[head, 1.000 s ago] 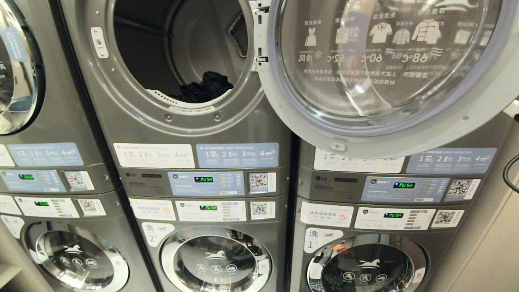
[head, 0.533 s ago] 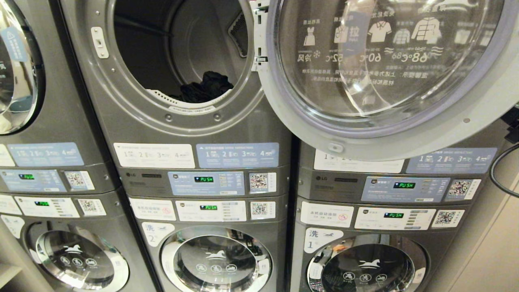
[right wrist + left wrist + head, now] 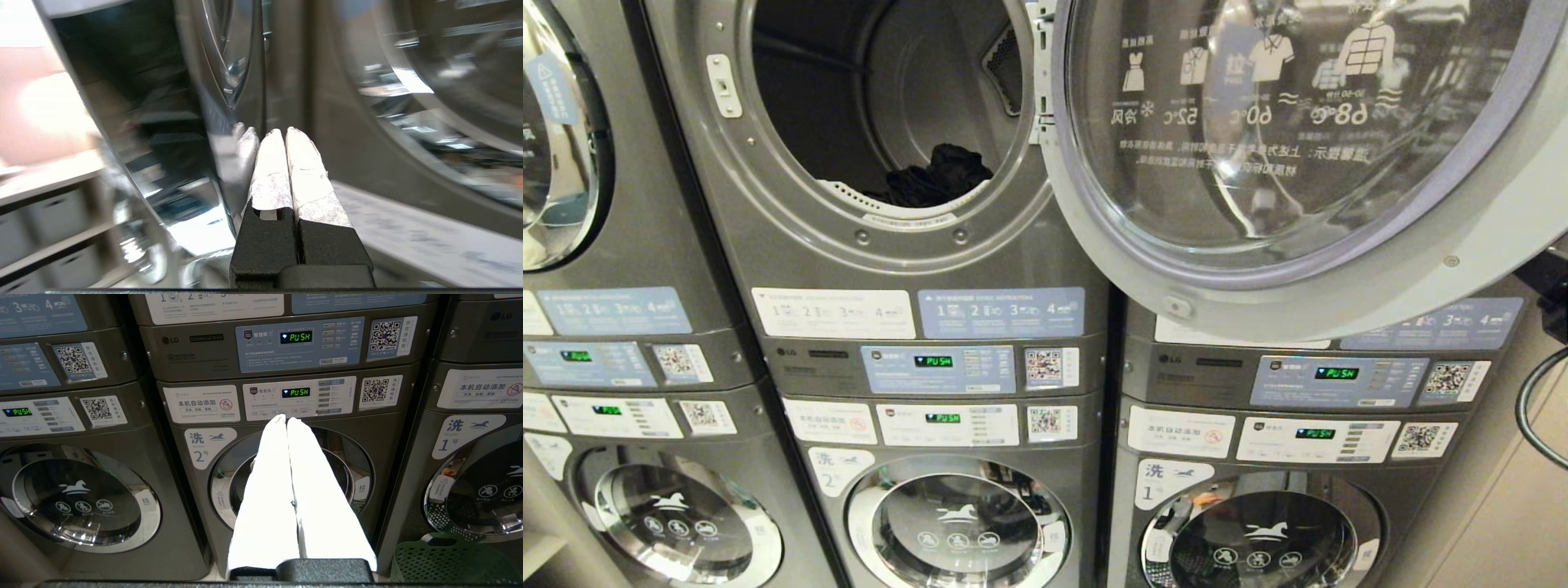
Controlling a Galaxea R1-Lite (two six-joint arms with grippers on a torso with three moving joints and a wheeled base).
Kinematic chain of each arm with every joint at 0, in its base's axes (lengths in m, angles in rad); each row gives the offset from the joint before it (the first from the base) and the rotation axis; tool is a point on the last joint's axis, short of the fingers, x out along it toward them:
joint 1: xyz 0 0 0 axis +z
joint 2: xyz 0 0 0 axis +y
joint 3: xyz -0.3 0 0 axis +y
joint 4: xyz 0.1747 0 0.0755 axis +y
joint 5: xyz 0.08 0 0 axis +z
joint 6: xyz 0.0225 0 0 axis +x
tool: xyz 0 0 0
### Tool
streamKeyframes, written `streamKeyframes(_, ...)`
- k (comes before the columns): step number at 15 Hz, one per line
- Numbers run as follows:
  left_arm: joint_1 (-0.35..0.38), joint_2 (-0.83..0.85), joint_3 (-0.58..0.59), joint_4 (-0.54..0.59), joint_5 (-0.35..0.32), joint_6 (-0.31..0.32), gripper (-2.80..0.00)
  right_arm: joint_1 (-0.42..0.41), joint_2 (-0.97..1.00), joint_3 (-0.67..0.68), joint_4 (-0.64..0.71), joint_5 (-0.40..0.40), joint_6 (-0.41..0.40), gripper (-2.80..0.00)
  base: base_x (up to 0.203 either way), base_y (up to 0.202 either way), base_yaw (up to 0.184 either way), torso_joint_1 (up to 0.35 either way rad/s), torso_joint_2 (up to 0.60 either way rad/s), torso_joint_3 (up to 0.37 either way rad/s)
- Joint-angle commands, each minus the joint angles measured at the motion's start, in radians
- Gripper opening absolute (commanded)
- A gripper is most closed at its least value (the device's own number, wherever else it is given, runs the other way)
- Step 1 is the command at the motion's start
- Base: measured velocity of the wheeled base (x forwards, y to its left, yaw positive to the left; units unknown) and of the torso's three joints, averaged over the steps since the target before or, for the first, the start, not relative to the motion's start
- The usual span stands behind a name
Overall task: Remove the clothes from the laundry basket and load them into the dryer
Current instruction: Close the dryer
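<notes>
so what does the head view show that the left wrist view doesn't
Only the head view shows the open grey round dryer door, the dryer drum and the dark crumpled clothes inside. Only the left wrist view shows the shut white-taped fingers of the left gripper and the green perforated plastic laundry basket. Both show the grey stacked machines' green PUSH displays.

Three front-loading washers line the bottom of a laundromat's grey stacked machines, the middle washer (image 3: 958,523) marked 2 and the right-hand washer (image 3: 1262,535) marked 1, their round glass doors shut. Green "PUSH" displays (image 3: 933,361) glow on the control panels above, beside square QR-code stickers (image 3: 1045,366). A black cable (image 3: 1529,400) loops at the far right.
</notes>
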Motion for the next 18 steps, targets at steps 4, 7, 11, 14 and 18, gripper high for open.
streamKeyframes(4,0.000,0.000,0.000,0.000,0.000,0.001,-2.80,0.139,-0.154,0.086,-0.002,0.032,0.018,-2.80,0.000,0.000,0.000,0.000,0.00,0.000)
streamKeyframes(7,0.000,0.000,0.002,0.000,0.000,0.001,-2.80,0.275,-0.188,0.082,0.000,0.034,0.030,-2.80,0.000,0.000,0.000,0.000,0.00,0.000)
streamKeyframes(11,0.000,0.000,0.002,0.000,0.000,0.001,-2.80,0.421,-0.185,0.054,0.000,0.037,0.041,-2.80,0.000,0.000,0.000,0.000,0.00,0.000)
streamKeyframes(14,0.000,0.000,0.002,0.000,0.000,0.001,-2.80,0.519,-0.160,0.009,0.001,0.035,0.043,-2.80,0.000,0.000,0.000,0.000,0.00,0.000)
streamKeyframes(18,0.000,0.000,0.002,0.000,0.000,0.001,-2.80,0.621,-0.086,-0.070,0.002,0.028,0.036,-2.80,0.000,0.000,0.000,0.000,0.00,0.000)
